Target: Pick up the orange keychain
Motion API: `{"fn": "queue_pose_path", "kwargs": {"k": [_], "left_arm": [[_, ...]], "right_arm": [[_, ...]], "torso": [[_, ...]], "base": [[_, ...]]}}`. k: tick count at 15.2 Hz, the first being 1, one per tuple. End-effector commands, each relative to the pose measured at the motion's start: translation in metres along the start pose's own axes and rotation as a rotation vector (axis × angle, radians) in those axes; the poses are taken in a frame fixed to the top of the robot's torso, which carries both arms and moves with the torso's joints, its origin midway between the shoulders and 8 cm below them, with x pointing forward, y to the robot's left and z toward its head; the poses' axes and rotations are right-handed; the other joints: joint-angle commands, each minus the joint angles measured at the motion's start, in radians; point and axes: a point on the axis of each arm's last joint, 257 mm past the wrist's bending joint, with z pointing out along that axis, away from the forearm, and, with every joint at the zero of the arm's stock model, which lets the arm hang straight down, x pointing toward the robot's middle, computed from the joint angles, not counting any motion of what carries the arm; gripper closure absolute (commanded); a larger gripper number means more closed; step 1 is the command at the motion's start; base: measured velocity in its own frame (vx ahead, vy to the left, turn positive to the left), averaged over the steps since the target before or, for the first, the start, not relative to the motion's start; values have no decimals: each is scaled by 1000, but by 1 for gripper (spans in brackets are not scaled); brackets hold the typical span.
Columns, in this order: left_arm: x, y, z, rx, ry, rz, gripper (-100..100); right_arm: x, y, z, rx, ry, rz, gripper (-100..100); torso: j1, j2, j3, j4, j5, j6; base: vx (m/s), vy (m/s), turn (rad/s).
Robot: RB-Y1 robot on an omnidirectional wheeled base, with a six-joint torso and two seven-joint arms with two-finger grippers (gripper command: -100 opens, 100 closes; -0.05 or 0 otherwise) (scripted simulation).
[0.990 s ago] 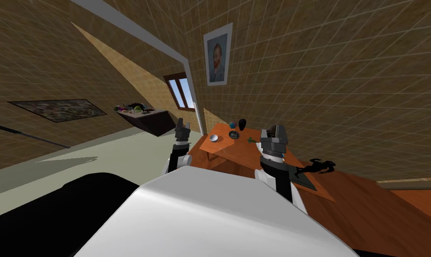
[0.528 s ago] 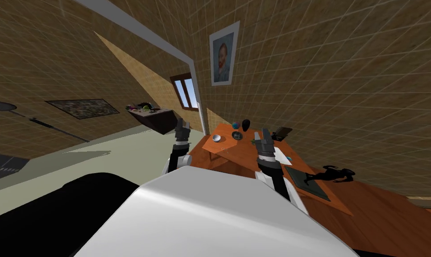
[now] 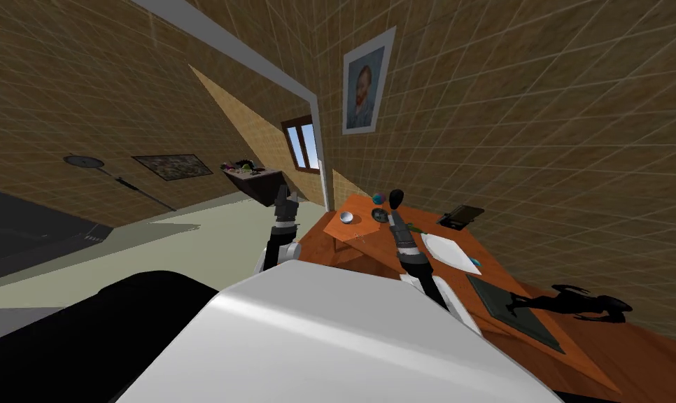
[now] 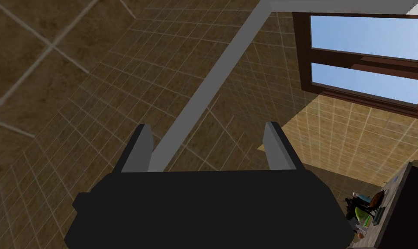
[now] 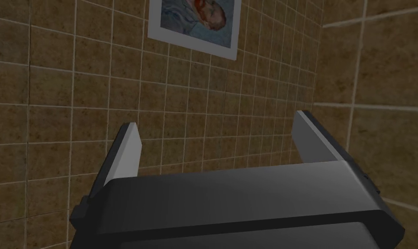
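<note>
Hands open, empty, left hand [image 4: 207,128], right hand [image 5: 217,120]

A long counter of reddish-brown wood [image 3: 371,245], smooth with a faintly streaked grain, stands against a wall of mottled brown tiles [image 3: 539,140] that look rough and matt, lined with pale grout. On the counter, a small round bowl [image 3: 346,217] has a silvery, metallic sheen, while a flat dark green mat [image 3: 518,315] looks dull. The right end effector [image 5: 217,120] has smooth, matt, light grey fingers [image 5: 126,151].
</note>
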Motion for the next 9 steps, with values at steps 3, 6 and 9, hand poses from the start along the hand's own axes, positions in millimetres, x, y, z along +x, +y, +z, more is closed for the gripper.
{"fn": "queue_pose_path", "kwargs": {"k": [3, 6, 9], "left_arm": [[0, 0, 0, 0, 0, 0, 0], [0, 0, 0, 0, 0, 0, 0], [0, 0, 0, 0, 0, 0, 0]], "right_arm": [[26, -34, -12, 58, 107, -65, -100], [51, -61, -30, 100, 211, -131, -100], [64, -92, -51, 157, 292, -180, -100]], "torso": [[1, 0, 0, 0, 0, 0], [1, 0, 0, 0, 0, 0], [1, -1, 0, 0, 0, 0]], "base": [[8, 61, 199], [11, 63, 237], [18, 63, 233]]}}
